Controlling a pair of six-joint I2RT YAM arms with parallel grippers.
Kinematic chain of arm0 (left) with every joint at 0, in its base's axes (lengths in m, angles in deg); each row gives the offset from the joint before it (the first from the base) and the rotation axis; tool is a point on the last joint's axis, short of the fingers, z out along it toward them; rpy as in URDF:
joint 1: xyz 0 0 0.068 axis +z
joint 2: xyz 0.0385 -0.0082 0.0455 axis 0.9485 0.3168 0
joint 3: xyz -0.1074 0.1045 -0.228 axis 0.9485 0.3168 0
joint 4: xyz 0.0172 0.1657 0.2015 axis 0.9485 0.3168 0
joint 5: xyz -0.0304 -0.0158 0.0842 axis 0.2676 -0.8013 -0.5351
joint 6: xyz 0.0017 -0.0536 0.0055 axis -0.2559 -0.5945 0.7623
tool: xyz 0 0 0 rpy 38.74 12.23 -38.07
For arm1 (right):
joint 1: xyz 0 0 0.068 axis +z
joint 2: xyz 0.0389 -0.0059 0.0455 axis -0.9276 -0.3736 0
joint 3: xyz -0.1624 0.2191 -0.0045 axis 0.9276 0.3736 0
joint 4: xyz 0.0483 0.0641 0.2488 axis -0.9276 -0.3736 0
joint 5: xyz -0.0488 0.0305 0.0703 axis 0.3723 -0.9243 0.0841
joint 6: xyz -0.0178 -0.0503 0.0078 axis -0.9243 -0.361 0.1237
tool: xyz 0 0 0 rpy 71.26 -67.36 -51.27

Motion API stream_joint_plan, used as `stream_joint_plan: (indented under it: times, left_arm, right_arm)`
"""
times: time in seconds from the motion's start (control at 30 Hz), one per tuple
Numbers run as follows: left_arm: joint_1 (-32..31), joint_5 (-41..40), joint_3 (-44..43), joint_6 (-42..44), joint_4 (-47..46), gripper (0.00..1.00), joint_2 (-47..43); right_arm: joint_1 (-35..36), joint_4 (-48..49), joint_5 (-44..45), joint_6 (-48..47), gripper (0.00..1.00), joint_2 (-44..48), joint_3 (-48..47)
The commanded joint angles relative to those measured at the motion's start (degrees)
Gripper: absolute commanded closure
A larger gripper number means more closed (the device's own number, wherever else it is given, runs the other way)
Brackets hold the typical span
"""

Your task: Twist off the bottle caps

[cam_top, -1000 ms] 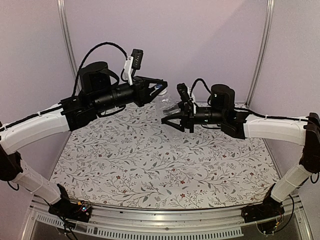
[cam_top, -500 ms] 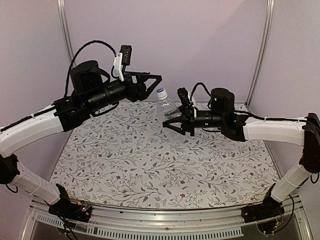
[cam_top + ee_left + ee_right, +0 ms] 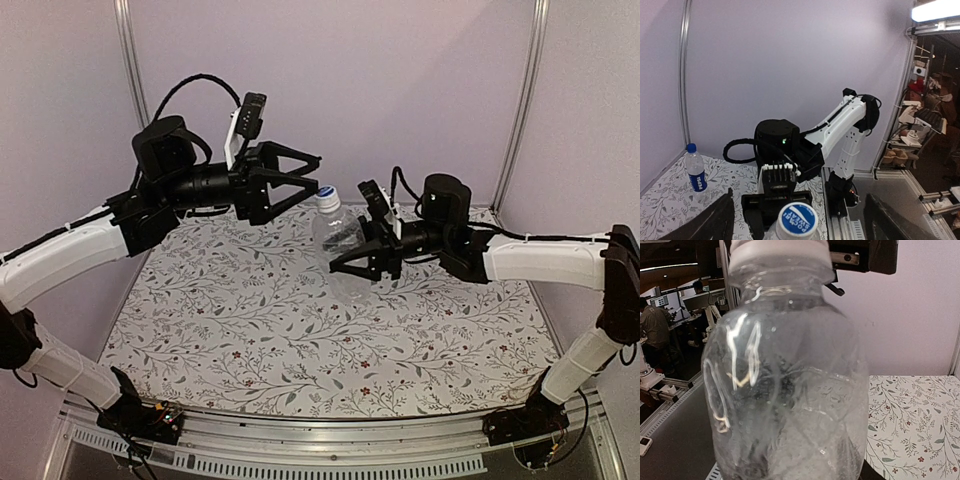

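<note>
The plain bottle [image 3: 337,238] is held above the table [image 3: 250,330], nearer its front edge, by the right claw [image 3: 346,256]. The claw is clamped on the clear body of the bottle, one finger on each side. The bottle is carried with its neck uppermost. In the right wrist view the clear body fills the middle of the frame, and the fingers behind it are blurred by the plastic.

The printed cap [image 3: 326,192] is seated on the neck of the plain bottle. In the left wrist view it is seen from above, blue with white lettering [image 3: 797,220].

The left claw [image 3: 318,172] is raised to the level of the cap, and its jaws are spread wide. Nothing is gripped by it. In the left wrist view the two dark fingers [image 3: 715,222] are seen well apart, with the printed cap low between them and touched by neither.

The labelled bottle [image 3: 695,170] is shown only in the left wrist view. It stands upright on the table close to the wall [image 3: 765,60], with the second cap [image 3: 691,147] on top.
</note>
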Motion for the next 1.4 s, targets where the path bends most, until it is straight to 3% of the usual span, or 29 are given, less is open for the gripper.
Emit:
stream_joint_plan:
  times: [0.0, 0.63, 1.0, 1.2, 1.37]
  left_arm:
    - [0.75, 10.46, -2.0, 0.93, -2.48, 0.13, 2.33]
    - [-0.21, 16.53, -6.61, -0.24, -2.68, 0.43, 9.18]
    - [-0.45, 14.64, -6.25, 0.59, -1.21, 0.76, 9.0]
    - [-0.99, 2.09, -3.7, -1.27, -0.8, 0.97, 6.3]
    - [-7.59, -27.41, -4.08, -1.41, 3.7, 1.0, 4.12]
  right_arm:
    - [-0.09, 5.28, -6.44, 4.98, 0.55, -1.74, -2.39]
    - [0.0, 8.34, -8.4, 8.91, 0.55, -3.33, -3.15]
    - [-0.13, 7.54, -5.33, 8.7, 0.56, -3.15, -2.5]
    - [-0.88, 3.57, 5.54, 7.13, 0.56, -1.48, -2.05]
    - [-0.83, 1.27, 17.6, 3.05, 0.55, 0.21, -1.42]
